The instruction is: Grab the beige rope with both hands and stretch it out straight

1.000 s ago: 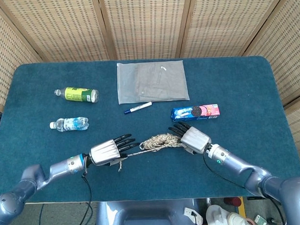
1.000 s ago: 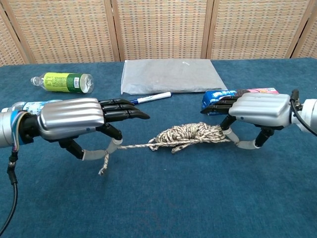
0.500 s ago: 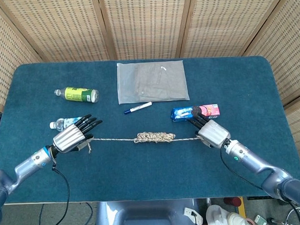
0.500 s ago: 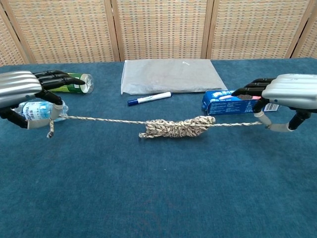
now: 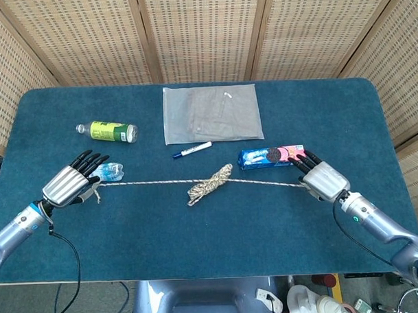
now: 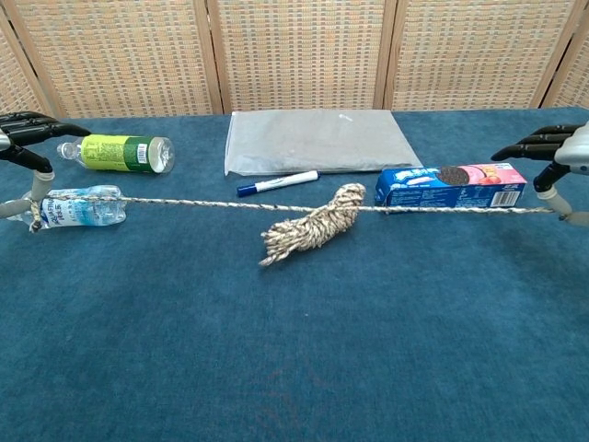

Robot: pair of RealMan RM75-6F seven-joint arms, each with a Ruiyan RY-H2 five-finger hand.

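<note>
The beige rope (image 5: pixel 208 183) (image 6: pixel 311 224) runs taut across the blue table, with a bundled coil still hanging from its middle. My left hand (image 5: pixel 68 185) (image 6: pixel 23 147) pinches the rope's left end near the clear water bottle, a short tail dangling below. My right hand (image 5: pixel 321 178) (image 6: pixel 555 155) pinches the right end beside the cookie box. Both hands sit at the frame edges in the chest view, only partly shown.
A clear water bottle (image 5: pixel 108 172) (image 6: pixel 81 205) lies just behind the left hand. A green-labelled bottle (image 5: pixel 109 131) (image 6: pixel 118 153), a blue marker (image 5: pixel 192 150) (image 6: pixel 276 183), a grey pouch (image 5: pixel 211 113) (image 6: pixel 317 140) and a blue cookie box (image 5: pixel 273 156) (image 6: pixel 450 184) lie behind the rope.
Both hands have moved further apart, left leftward and right rightward. The rope has paid out and the coil has shrunk and tilted to hang from the line.
</note>
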